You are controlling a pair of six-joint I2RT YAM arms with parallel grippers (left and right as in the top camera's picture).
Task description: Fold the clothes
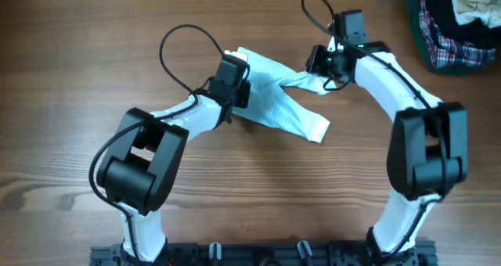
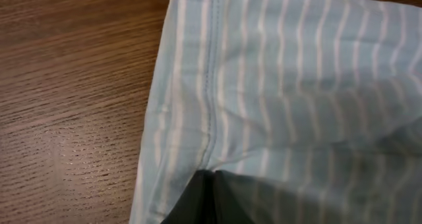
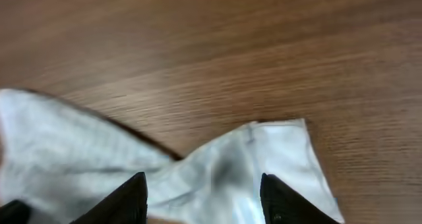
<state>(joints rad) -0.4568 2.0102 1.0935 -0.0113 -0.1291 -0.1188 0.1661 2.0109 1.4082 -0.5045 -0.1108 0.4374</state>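
The clothes (image 1: 286, 102), one pale blue-and-white striped garment, lie rumpled on the wooden table between the two arms. My left gripper (image 1: 237, 65) sits at the garment's upper-left edge. In the left wrist view that gripper (image 2: 211, 178) is shut, pinching the striped fabric (image 2: 283, 85) at a seam. My right gripper (image 1: 315, 69) is over the garment's upper-right end. In the right wrist view it (image 3: 204, 181) is open, and its dark fingertips (image 3: 137, 184) straddle a flap of the cloth (image 3: 264, 151) that lies flat on the wood.
A heap of plaid, dark and cream clothes (image 1: 450, 23) lies at the table's far right corner. Bare wooden tabletop (image 1: 78, 55) surrounds the garment. Black cables loop above both wrists.
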